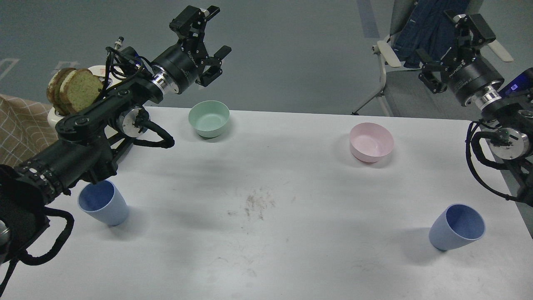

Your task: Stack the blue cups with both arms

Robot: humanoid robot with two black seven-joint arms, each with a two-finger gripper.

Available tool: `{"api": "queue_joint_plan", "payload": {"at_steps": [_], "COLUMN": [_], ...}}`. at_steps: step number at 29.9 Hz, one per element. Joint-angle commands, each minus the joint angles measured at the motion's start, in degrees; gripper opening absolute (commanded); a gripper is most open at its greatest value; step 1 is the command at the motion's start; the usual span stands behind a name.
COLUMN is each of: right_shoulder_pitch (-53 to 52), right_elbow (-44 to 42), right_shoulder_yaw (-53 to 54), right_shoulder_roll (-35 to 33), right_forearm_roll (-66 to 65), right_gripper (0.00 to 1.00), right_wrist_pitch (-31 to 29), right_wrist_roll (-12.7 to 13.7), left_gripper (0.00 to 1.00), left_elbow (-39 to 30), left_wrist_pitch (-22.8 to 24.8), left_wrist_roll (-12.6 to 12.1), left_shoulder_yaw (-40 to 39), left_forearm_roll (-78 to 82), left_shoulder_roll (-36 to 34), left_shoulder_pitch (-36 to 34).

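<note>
Currently, head view: left gripper (214, 31) raised above far desk (266, 166) edge, fingers wide, empty. Right gripper (452, 39) raised likewise, fingers spread, empty. Blue cups upright, well apart: left cup (103, 203) near left, right cup (457, 227) near right, one per arm, suiting two-arm pickup. Left arm covers part of left cup rim. Right arm cut off at frame edge.

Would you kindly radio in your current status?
Left gripper and right gripper open, raised, empty. Blue cups upright, far apart, unstacked. Nothing between them.
</note>
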State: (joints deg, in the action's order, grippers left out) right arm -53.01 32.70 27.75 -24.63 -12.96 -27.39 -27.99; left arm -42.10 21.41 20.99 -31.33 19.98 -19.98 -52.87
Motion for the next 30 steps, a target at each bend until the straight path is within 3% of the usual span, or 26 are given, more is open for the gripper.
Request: {"api": "queue_joint_plan", "payload": {"at_steps": [1, 6, 19, 23, 30], "right_shoulder_pitch": [1.2, 1.2, 1.2, 1.2, 1.2], "right_elbow": [-0.3, -0.4, -0.3, -0.1, -0.3], "right_shoulder_yaw": [0.0, 0.1, -0.2, -0.2, -0.3], "right_shoulder_roll": [0.1, -0.1, -1.6, -2.1, -1.7], "right_forearm_roll": [0.0, 0.0, 0.1, 0.1, 0.0], "right_gripper": [1.0, 1.0, 1.0, 1.0, 1.0], "right_wrist_pitch": [-0.6, -0.6, -0.6, -0.6, -0.6], "right_wrist_roll": [0.0, 0.0, 0.0, 0.0, 0.0], "left_gripper": [0.98, 0.98, 0.98, 0.98, 0.98], "left_elbow": [0.0, 0.0, 0.0, 0.0, 0.1], "left_wrist_pitch": [0.6, 0.6, 1.2, 4.8, 4.3], "left_wrist_roll": [0.1, 1.7, 1.4, 0.9, 0.3], "left_shoulder_yaw": [0.0, 0.0, 0.0, 0.2, 0.0], "left_forearm_roll": [0.0, -0.3, -0.2, 0.0, -0.1], "left_shoulder_roll": [-0.1, 0.0, -1.2, -1.5, -1.1], "left_shoulder_pitch": [0.6, 1.0, 0.5, 0.6, 0.5]}}
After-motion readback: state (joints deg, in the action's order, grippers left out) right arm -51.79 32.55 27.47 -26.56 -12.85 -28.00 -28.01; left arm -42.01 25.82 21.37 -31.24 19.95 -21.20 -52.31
